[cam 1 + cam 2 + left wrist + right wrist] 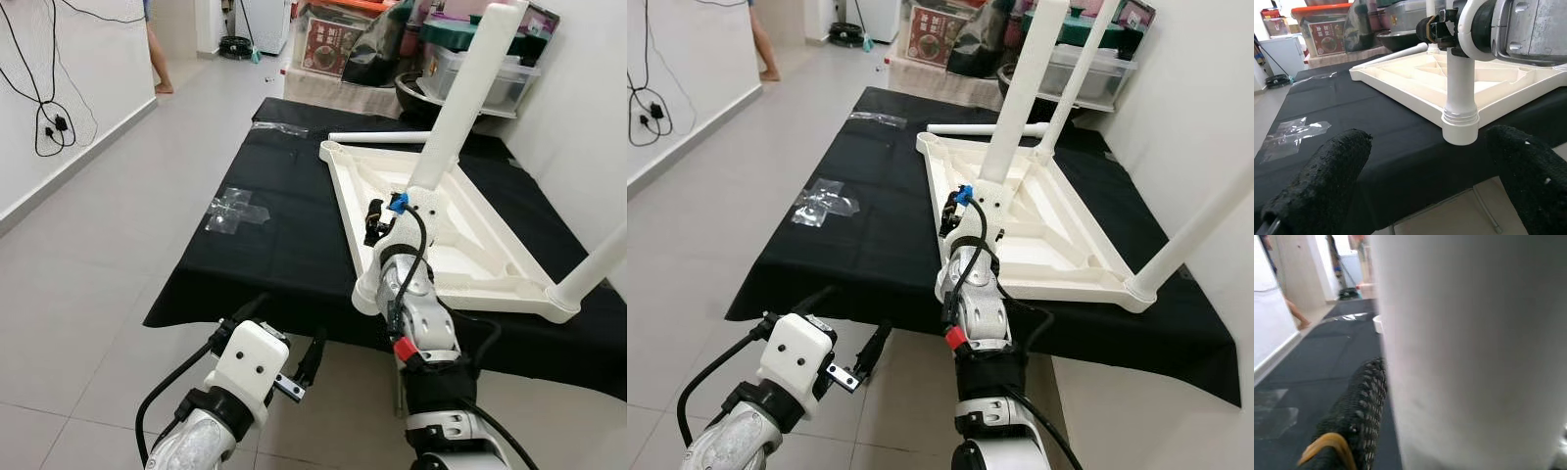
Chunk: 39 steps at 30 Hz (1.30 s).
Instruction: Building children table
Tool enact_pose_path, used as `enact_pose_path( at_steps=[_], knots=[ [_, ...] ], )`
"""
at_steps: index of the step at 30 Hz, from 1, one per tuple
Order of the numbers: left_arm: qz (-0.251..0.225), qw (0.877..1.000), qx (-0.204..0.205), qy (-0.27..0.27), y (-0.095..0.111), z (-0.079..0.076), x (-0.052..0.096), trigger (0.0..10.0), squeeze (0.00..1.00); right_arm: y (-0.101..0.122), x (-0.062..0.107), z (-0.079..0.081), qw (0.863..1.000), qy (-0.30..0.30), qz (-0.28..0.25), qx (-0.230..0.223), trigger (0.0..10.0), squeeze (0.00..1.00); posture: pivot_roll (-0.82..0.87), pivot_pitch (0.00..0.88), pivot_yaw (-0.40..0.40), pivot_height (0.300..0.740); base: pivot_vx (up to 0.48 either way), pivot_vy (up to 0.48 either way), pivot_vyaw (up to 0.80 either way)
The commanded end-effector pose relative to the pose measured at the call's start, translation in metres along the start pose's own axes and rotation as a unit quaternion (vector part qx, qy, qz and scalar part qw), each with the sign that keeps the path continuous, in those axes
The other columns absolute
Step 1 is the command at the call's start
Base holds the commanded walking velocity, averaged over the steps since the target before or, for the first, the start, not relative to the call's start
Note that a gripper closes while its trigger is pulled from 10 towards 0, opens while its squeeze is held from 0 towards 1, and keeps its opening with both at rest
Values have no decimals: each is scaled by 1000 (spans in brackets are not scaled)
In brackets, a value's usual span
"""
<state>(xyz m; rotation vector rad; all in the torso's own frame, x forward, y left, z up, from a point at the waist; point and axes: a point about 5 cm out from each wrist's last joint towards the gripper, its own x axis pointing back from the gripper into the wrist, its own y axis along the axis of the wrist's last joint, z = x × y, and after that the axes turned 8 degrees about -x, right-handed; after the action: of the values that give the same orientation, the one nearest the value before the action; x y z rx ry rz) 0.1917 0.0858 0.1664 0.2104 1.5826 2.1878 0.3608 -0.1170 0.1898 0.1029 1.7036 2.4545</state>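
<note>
Starting at your left, the left gripper [277, 354] hangs low at the near edge of the black cloth-covered bench [284, 235], its two rough black fingers [1327, 183] spread wide apart and holding nothing. On the cloth beyond it lies a crumpled clear plastic wrapper [235, 210], thin and slippery; keep off it. Moving right, the upturned white moulded-plastic children's tabletop [460, 250] rests flat on the cloth, ribbed underside up, its near corner socket at the bench edge. The right gripper [378, 221] is up against the smooth white cylindrical plastic leg [468, 90] rising from that near corner; the right wrist view shows one fingertip [1359, 411] pressed to the tube, but you cannot tell from these views whether the pair is clamped. Judge the leg light, hollow, stiff and glossy, so liable to slip under twist; take hold low, near the threaded collar [1460, 116]. One loose white tube [380, 137] lies beyond the tabletop, and another leg [596, 266] stands at the far right corner.
</note>
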Motion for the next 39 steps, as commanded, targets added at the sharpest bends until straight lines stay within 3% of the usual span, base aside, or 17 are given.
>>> enact_pose_path(
  at_steps=[1,5,11,13,14,15,17,18,19,20,25,26,27,29,31,34,39],
  knots=[
    [6,1000,-2,-3,-3,-2,-1,10000,0,10,-8,-4,999,27,-19,-23,10000,0,136,46,-155,740,0,0,0],
    [9,1000,14,15,-2,0,-2,10000,0,38,-27,-26,977,213,-25,-7,10000,0,130,49,-153,740,0,0,0],
    [5,1000,7,4,-1,-3,-3,10000,0,43,-21,-16,929,365,43,-32,10000,0,134,49,-155,740,0,0,0],
    [6,1000,5,-1,-2,-5,-2,10000,0,41,-11,-10,892,443,76,-36,10000,0,134,49,-155,740,0,0,0],
    [7,1000,1,-6,-2,-6,-1,10000,0,37,0,-6,854,508,108,-29,10000,0,138,50,-157,740,0,0,0],
    [7,1000,1,-6,-2,-6,-1,10000,0,37,0,-6,854,508,108,-29,10000,0,138,50,-157,740,0,0,0],
    [9,1000,-1,-9,-3,-7,0,10000,0,29,17,-1,791,593,151,-2,10000,0,140,52,-156,740,0,0,0],
    [9,1000,-1,-9,-3,-7,0,10000,0,29,17,-1,791,593,151,-2,10000,0,140,52,-156,740,0,0,0],
    [10,1000,1,-6,-3,-6,0,10000,0,23,24,0,751,638,171,21,10000,0,140,52,-156,740,0,0,0],
    [10,1000,4,-2,-3,-5,0,10000,0,20,20,3,745,644,175,26,10000,0,141,57,-156,740,0,0,0],
    [10,999,29,18,-2,0,-3,10000,0,17,9,12,754,634,170,31,10000,0,151,61,-167,740,0,0,0],
    [10,999,36,27,-1,4,-3,10000,0,16,1,17,778,607,159,39,0,0,151,64,-167,740,0,0,0],
    [10,999,36,27,-1,4,-3,10000,0,16,1,17,778,607,159,39,0,0,151,64,-167,740,0,0,0],
    [12,999,40,34,-1,6,-3,10000,0,14,-14,23,833,534,136,46,0,0,154,70,-166,740,0,0,0],
    [14,999,34,30,-2,5,-2,10000,0,14,-17,23,851,507,132,43,0,0,153,69,-165,740,0,0,0],
    [16,1000,20,12,-3,1,1,10000,0,12,-26,12,906,406,118,31,0,0,134,66,-155,740,0,0,0],
    [12,1000,27,9,-1,0,0,10000,0,9,-30,6,935,336,101,41,0,0,139,70,-156,740,0,0,0]
  ],
)
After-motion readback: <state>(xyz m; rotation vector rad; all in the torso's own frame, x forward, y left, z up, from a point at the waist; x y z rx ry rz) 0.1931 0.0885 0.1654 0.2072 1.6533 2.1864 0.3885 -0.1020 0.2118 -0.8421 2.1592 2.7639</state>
